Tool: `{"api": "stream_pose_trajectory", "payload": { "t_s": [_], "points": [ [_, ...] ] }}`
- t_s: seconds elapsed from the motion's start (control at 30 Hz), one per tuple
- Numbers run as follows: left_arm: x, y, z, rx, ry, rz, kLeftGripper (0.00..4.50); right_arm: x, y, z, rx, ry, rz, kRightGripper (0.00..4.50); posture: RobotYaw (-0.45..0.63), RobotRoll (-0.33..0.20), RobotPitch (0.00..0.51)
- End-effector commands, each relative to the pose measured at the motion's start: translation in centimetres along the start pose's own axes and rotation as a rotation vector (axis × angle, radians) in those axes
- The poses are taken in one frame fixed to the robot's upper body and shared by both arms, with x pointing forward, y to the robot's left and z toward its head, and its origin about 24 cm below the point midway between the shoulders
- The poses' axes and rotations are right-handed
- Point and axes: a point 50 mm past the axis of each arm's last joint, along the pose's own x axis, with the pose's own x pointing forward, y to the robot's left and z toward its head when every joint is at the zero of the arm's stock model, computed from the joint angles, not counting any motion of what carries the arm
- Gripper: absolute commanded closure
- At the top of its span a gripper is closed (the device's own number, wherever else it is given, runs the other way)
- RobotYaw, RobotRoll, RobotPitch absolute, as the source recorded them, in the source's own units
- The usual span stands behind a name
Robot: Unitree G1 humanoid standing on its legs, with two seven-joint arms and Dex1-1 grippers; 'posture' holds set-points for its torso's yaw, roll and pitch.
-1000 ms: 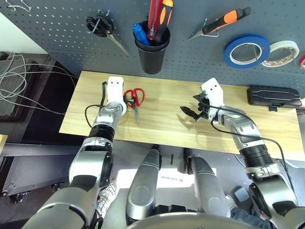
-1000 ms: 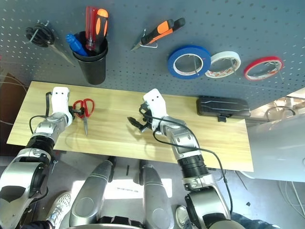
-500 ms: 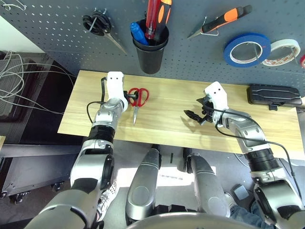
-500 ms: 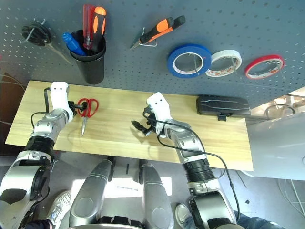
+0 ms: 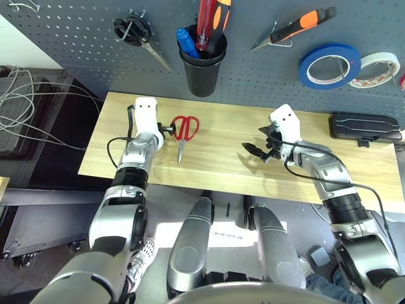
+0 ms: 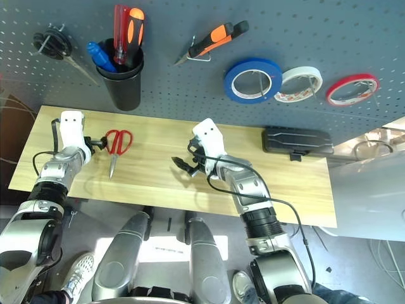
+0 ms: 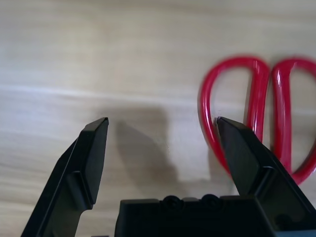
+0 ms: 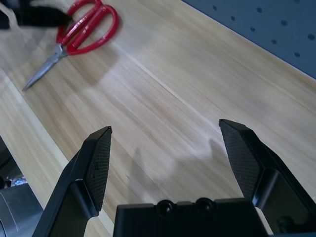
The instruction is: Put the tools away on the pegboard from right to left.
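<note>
Left gripper wide, empty, one finger just beside the red scissors lying flat on the table (blades toward the near edge). Right gripper wide, empty, mid-table. Pegboard behind holds tape, pliers, cup.

The scissors lie on the left part of the wooden table, handles toward the pegboard behind it. The left gripper sits just left of their handles; the right gripper is well apart, right of centre. On the pegboard, from left: another pair of scissors, a cup holding screwdrivers, pliers, tape rolls. A case lies at the table's right end.
</note>
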Motion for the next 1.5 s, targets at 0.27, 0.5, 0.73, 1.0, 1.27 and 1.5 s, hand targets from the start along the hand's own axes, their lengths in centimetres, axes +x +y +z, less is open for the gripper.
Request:
{"api": "stream_pose_trajectory", "payload": {
  "t_s": [0.27, 0.5, 0.73, 1.0, 1.27, 1.5],
  "points": [
    [0.6, -2.7, -3.3, 0.062, 0.184, -0.153, 0.64, 0.2, 1.2, 0.5, 0.006, -0.04, 0.056, 0.0, 0.09, 0.0, 0.419],
    [0.2, -4.3, -5.2, 0.101, 0.326, -0.296, 2.98, 0.3, 1.0, 0.7, 0.001, -0.045, 0.05, 0.0, 0.08, 0.0, 0.417],
    [0.2, -4.4, -4.0, 0.179, 0.196, -0.32, 4.47, 0.3, 0.7, 1.2, -0.014, -0.07, 0.052, 0.0, 0.09, 0.0, 0.404],
    [-2.8, -2.1, -1.1, 0.192, -0.236, -0.235, 4.47, 0.2, 0.6, 2.5, -0.069, -0.118, 0.084, 0.0, 0.12, 0.0, 0.372],
    [-7.5, 0.8, 1.1, 0.207, -0.571, -0.131, 4.47, 0.1, 1.2, 4.1, -0.107, -0.173, 0.166, 0.0, 0.14, 0.0, 0.352],
    [-9.9, 2.0, 1.0, 0.272, -0.78, -0.118, 4.47, 0.5, 2.7, 7.3, -0.141, -0.274, 0.268, 0.0, 0.14, 0.0, 0.343]
  ]
}}
